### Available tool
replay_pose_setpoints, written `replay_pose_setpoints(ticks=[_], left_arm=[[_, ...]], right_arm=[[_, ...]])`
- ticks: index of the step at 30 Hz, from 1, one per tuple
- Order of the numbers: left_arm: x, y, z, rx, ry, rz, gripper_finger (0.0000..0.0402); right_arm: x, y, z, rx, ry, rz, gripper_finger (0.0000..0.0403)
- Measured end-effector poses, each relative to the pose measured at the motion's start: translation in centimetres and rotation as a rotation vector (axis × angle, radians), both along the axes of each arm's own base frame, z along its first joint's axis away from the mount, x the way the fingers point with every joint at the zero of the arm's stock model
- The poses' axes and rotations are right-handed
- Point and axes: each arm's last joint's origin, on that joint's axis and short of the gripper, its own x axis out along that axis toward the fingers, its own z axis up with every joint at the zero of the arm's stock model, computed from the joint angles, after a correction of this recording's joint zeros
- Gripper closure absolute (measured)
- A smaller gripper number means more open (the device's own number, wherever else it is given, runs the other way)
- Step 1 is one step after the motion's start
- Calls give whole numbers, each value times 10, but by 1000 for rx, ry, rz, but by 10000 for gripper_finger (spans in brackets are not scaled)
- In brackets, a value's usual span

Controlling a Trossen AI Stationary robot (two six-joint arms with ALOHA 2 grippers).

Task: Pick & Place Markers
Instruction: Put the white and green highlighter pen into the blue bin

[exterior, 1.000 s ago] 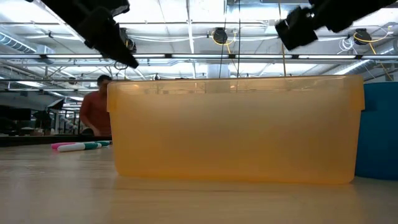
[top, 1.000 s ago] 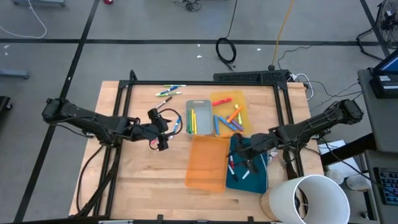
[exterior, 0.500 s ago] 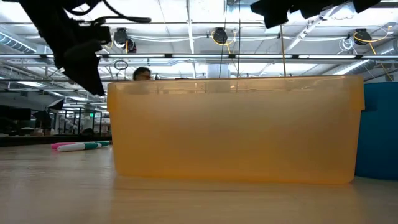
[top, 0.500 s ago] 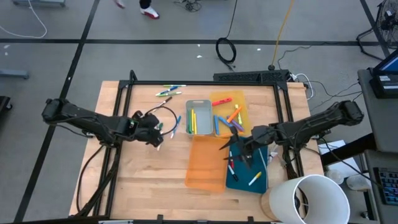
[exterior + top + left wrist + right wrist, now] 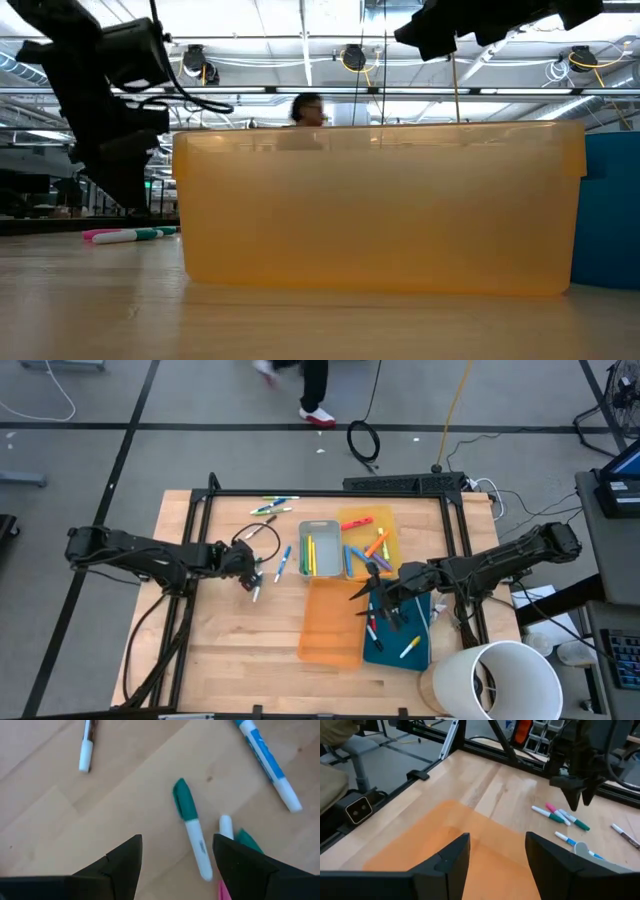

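Loose markers lie flat on the wooden table: a green-capped one (image 5: 191,827), a blue one (image 5: 267,762) and a dark one (image 5: 87,745). More lie near the far edge (image 5: 270,506). My left gripper (image 5: 252,574) hangs open, pointing steeply down, close above the green-capped marker and clear of it (image 5: 177,842). My right gripper (image 5: 363,590) is open and nearly level above the near orange tray (image 5: 445,845). Other markers lie in the grey tray (image 5: 320,548), the far orange tray (image 5: 368,538) and the teal tray (image 5: 400,635).
A white bucket (image 5: 498,680) stands at the table's near right corner. A black frame (image 5: 330,493) runs round the work area. The near orange tray (image 5: 380,210) fills the low view, with markers (image 5: 130,235) lying to its left. A person crosses the room beyond the table.
My left gripper has sunk toward the table above the loose markers, tipping further down and rolling about its own line. My right gripper has crept toward the table's left, from over the teal tray to the edge of the near orange tray. Both have stayed open.
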Motion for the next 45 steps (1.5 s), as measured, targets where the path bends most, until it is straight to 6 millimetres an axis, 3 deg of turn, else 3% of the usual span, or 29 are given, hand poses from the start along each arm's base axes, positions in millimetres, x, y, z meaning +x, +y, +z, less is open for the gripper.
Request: replay_pose_setpoints(ticks=[6,19,25,29,37,41,45], left_arm=[[0,8,-15,-57,-74,-46,158],[-22,11,-42,-98,-8,-10,158],[-23,11,-47,-42,-2,-128,163],[-23,9,-48,-52,0,-157,205],[-23,8,-49,-80,-11,-139,368],[-22,8,-47,-70,0,-191,371],[-13,7,-32,-47,-33,-274,364]], right_arm=[[0,0,0,0,1,-1,220],[0,0,0,-6,0,2,220],[0,0,0,-8,-1,2,220],[0,0,0,-8,-1,2,220],[0,0,0,-11,-1,4,220],[0,0,0,-7,0,2,220],[0,0,0,-8,-1,-1,220]])
